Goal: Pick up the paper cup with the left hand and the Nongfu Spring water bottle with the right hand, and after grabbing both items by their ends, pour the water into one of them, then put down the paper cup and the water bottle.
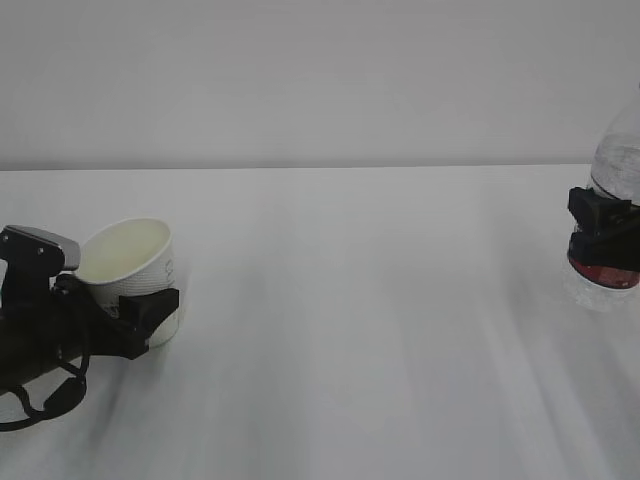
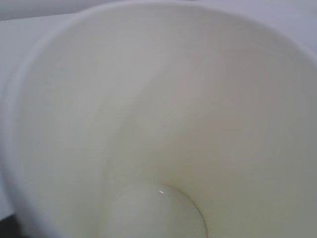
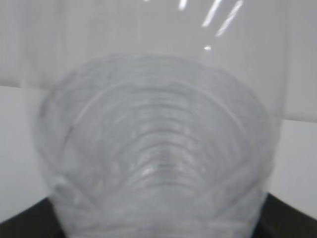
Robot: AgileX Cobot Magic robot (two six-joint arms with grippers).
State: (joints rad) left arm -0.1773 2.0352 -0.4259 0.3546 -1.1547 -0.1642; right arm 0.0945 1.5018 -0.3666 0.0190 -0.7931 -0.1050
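Left hand (image 1: 150, 305) jaws around tilted paper cup (image 1: 130, 262), grip unclear; right hand (image 1: 603, 228) clamps Nongfu Spring water bottle (image 1: 618, 160), well apart from cup.

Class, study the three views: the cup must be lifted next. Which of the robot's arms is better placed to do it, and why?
The left. The left hand already has its fingers around the tilted paper cup, whose inside fills the left wrist view. The right hand is across the table, clamped on the Nongfu Spring water bottle.

Lab-like test setting: bare white table (image 1: 350, 330) against a plain white wall (image 1: 300, 70).
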